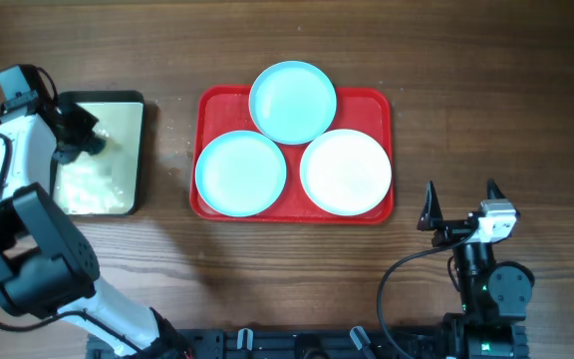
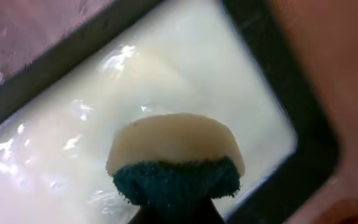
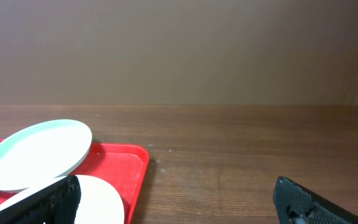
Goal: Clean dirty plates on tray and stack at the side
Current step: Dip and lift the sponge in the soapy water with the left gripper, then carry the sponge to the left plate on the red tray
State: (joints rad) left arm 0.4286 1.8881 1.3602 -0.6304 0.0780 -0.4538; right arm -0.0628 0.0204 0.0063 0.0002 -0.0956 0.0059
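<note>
Your left pincer (image 1: 80, 137) hangs over the pan (image 1: 139, 104) by the tabletop's left edge. In the left wrist view the sponge (image 2: 176, 149), cream with a dark green scouring face, sits fixed at its tip. The fingers are hidden under it, but it reads as clamped. The pan's cream floor glistens wet below. Your right pincer (image 1: 460, 194) stands toward the near right corner, spread wide with nothing in it.

The plates are all on the tray (image 1: 207, 100), mid-table toward the far edge. The far blue plate (image 1: 292, 102) rides tilted on the near blue plate (image 1: 240, 173) and the white plate (image 1: 346, 171), which lie side by side.

Expect them to be light, stiff and smooth, and slick once wetted. Whether they are plastic or ceramic you cannot tell, so treat them as breakable. Take hold at the rim; the tilted plate's raised edge offers the easiest pinch, while the flat ones give the fingers little to get under.

The tabletop (image 1: 267, 279) is dark wood grain, level and wet with drops near the pan. Bare wood lies between the tray and the right edge, enough for a stack. A plain wall (image 3: 179, 50) stands behind.
</note>
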